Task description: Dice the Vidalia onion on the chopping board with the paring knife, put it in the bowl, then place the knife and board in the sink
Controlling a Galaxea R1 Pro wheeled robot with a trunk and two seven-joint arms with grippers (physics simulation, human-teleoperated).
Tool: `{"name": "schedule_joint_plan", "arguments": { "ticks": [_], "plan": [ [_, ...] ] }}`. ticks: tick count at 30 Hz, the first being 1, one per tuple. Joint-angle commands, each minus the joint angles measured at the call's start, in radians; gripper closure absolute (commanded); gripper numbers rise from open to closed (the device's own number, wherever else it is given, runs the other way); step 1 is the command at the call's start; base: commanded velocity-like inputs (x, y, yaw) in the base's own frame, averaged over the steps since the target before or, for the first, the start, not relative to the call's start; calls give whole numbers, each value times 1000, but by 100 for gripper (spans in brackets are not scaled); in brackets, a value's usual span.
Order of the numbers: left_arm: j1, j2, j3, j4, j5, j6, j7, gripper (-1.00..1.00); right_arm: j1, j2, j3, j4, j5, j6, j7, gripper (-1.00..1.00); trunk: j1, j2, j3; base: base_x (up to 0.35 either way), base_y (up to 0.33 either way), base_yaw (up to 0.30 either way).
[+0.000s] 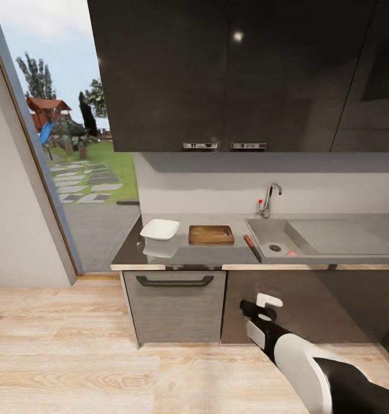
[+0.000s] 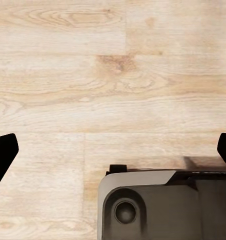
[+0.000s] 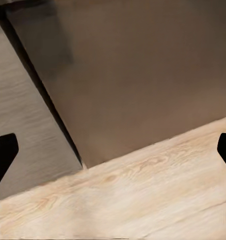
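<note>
- Right gripper (image 1: 262, 310) raised in front of the lower cabinet doors (image 1: 286, 305) below the sink (image 1: 320, 238), holding nothing; in the right wrist view, dark fingertips (image 3: 3, 152) at both edges of the frame, spread wide apart, over a cabinet front and wooden floor (image 3: 143, 200).
- Left gripper (image 2: 113, 152) likewise spread wide and empty, fingertips (image 2: 2, 152) at the frame edges, pointing down at the plank floor beside a grey part of the robot's base (image 2: 163, 205).
- Further out, on the dark glossy table (image 1: 131, 250) with the pale front edge: white bowl (image 1: 160, 229) near the left end, chopping board (image 1: 211, 234) just beside it on the right, apart from it, lying flat.
- Paring knife (image 1: 251, 247) with red handle lying on the table between the board and the sink's left rim, close against the rim.
- Vidalia onion (image 1: 291, 253) seen as a small pinkish spot in the sink basin, near the front wall and right of the round drain (image 1: 275, 248).
- Chrome tap (image 1: 269, 198) with red knob behind the basin; flat drainboard to the right.
- Drawer with dark handle (image 1: 174, 280) under the bowl and board; dark wall cabinets (image 1: 217, 75) above; garden visible through the opening on the left.
</note>
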Motion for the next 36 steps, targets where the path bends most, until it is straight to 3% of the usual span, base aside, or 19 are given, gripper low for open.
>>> {"name": "schedule_joint_plan", "arguments": {
  "ticks": [1,8,10,12,21,28,30,36],
  "plan": [
    [0,0,1,-1,1,-2,0,-100,18,-5,0,4,9,-22,15,-100,1,-2,-2,0,0,0],
    [0,0,1,-1,1,-2,1,-100,178,-59,0,15,51,-179,134,-100,1,-2,-2,0,0,0],
    [0,0,1,-1,1,-2,1,-100,205,-66,0,15,53,-222,150,-100,1,-2,-2,0,0,0],
    [0,1,1,-1,1,-2,1,-100,270,-72,1,16,56,-298,169,-100,1,-2,-2,0,0,0],
    [0,1,1,-1,1,-2,1,-100,502,-75,4,17,82,-542,183,-100,1,-2,-2,0,0,0],
    [0,0,1,-1,1,-2,1,-100,722,-63,6,19,186,-816,184,-100,1,-2,-2,0,0,0],
    [0,0,1,-1,2,-2,1,-100,769,-55,6,19,214,-852,184,-100,1,-2,-2,0,0,0],
    [0,1,1,-1,2,-2,1,-100,827,-53,0,1,253,-852,180,-100,1,-2,-2,0,0,0]
  ]
}}
